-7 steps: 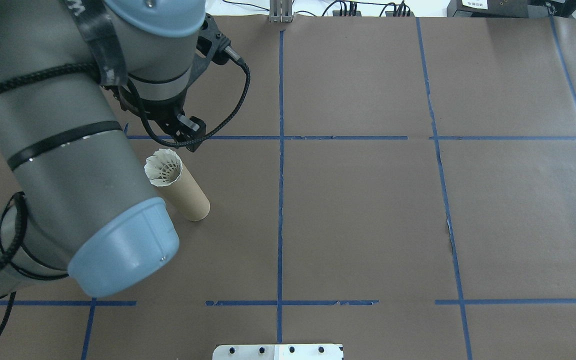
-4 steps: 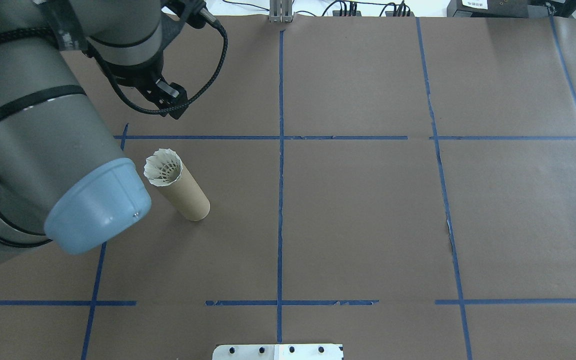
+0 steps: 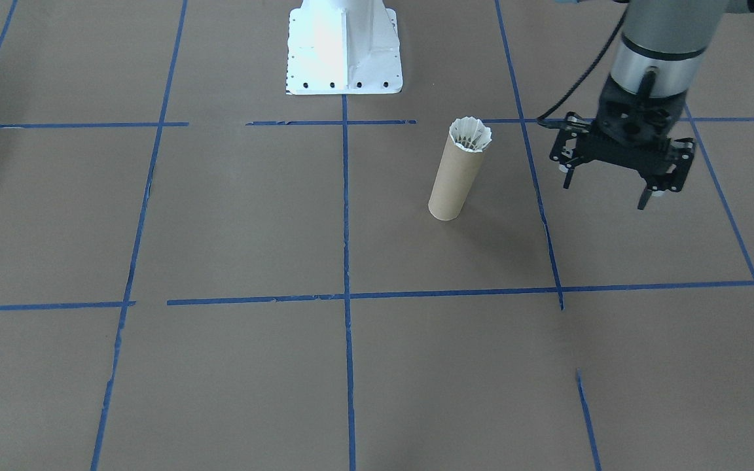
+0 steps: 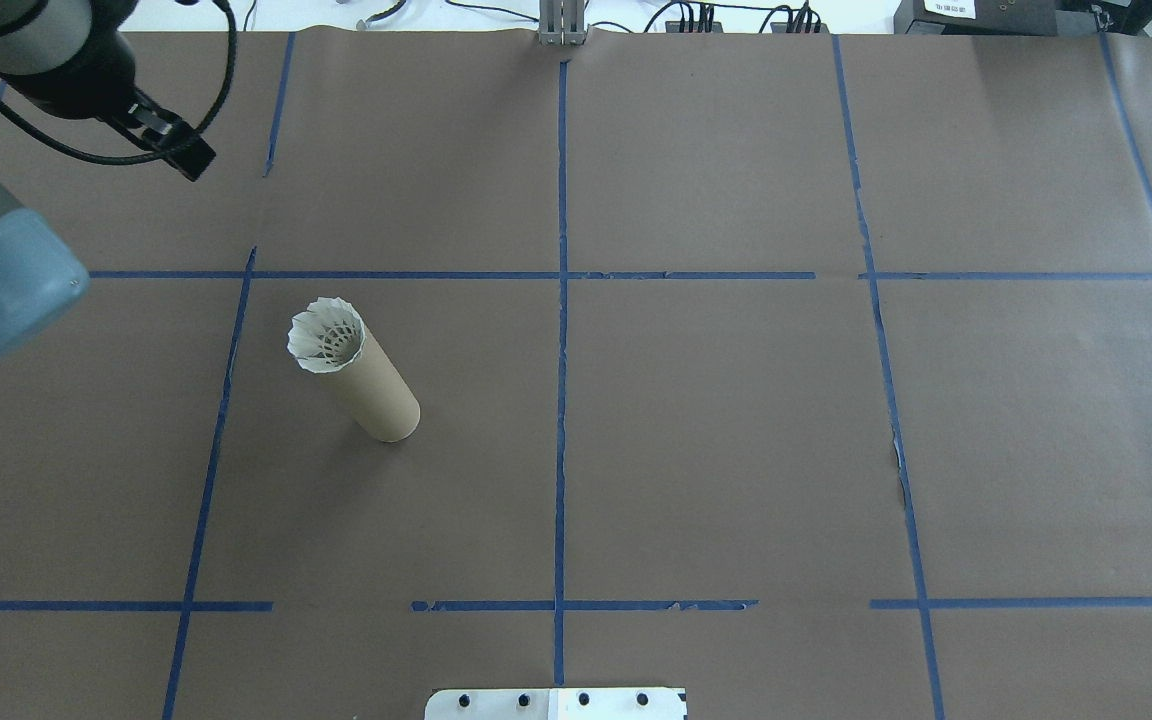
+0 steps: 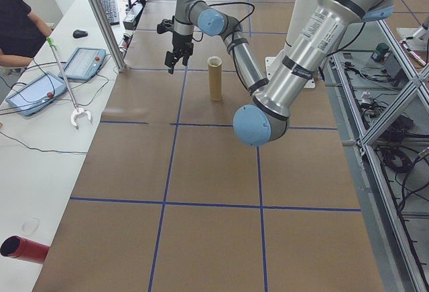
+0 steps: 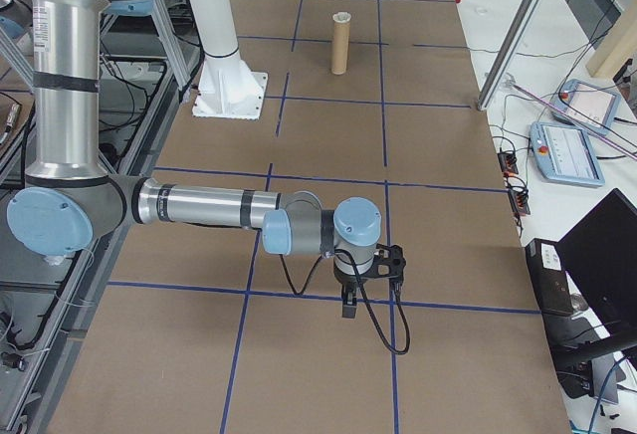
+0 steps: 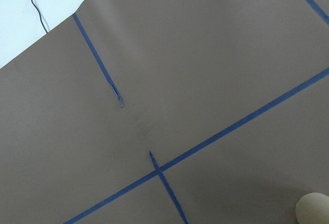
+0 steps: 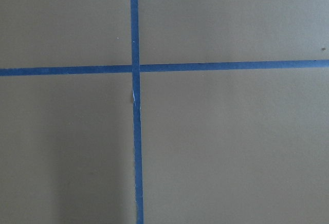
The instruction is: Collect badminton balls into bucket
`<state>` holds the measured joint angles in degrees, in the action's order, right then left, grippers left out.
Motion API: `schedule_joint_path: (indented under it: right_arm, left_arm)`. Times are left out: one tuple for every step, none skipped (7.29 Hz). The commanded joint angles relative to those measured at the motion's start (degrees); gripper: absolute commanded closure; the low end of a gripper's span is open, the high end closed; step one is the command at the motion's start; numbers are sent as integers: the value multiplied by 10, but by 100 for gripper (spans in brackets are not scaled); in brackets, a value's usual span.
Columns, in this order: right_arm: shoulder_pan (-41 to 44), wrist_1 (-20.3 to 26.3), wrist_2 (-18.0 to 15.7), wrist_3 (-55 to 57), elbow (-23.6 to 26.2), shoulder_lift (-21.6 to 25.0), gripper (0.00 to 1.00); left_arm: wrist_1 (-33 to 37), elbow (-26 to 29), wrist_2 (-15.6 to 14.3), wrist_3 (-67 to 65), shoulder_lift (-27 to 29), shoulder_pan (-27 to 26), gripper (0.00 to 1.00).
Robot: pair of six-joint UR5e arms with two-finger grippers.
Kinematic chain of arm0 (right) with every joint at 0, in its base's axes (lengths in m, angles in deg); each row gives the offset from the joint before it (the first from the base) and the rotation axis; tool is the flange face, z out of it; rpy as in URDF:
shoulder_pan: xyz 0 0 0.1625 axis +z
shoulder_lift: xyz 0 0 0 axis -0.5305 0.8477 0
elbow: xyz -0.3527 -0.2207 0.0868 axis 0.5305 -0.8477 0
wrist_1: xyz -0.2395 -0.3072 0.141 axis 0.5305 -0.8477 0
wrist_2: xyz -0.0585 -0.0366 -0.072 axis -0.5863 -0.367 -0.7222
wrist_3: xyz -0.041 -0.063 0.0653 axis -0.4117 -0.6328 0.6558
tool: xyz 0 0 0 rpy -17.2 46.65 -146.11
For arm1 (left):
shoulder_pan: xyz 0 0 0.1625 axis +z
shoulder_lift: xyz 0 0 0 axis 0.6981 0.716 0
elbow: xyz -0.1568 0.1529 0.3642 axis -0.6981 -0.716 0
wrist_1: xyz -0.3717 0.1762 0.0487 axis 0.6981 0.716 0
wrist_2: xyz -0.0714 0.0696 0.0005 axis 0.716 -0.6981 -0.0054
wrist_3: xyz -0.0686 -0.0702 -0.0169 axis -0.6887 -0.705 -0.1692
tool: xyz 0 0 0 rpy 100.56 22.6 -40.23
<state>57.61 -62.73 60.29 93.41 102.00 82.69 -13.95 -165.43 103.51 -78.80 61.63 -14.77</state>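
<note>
The bucket (image 3: 455,176) is a tall brown cardboard tube standing upright on the brown paper, left of centre in the overhead view (image 4: 381,395). A white feather badminton ball (image 3: 470,134) sits in its mouth, feathers up (image 4: 326,335); its cork tip is hidden inside. My left gripper (image 3: 605,193) hangs above the table beside the tube, well apart from it, fingers spread open and empty. It also shows in the exterior left view (image 5: 175,61). My right gripper (image 6: 348,307) shows only in the exterior right view, high over the paper far from the tube; I cannot tell its state.
The white metal base (image 3: 344,46) stands behind the tube. Blue tape lines (image 4: 561,300) grid the brown paper. A side table with tablets (image 5: 40,91), a metal post (image 5: 100,17) and a seated person (image 5: 17,24) lie beyond the far edge.
My left arm has pulled away from the tube, up and toward the far left corner of the overhead view. The tube and the shuttlecock in it have not moved.
</note>
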Motion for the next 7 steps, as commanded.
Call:
schedule_joint_path:
  right_arm:
    - [0,0,0,0,0,0,0]
    - [0,0,0,0,0,0,0]
    - [0,0,0,0,0,0,0]
    - [0,0,0,0,0,0,0]
    - [0,0,0,0,0,0,0]
    - [0,0,0,0,0,0,0]
    - [0,0,0,0,0,0,0]
  left_arm:
    - [14,8,42,75,-69,-59,0]
    - [16,10,56,77,-105,-98,0]
    - [17,17,104,77,-139,-133,0]
    - [37,30,121,83,-184,-169,0]
    - [77,47,123,133,-230,-198,0]
    - [108,90,123,161,-258,-223,0]
    - [154,117,151,161,-293,-240,0]
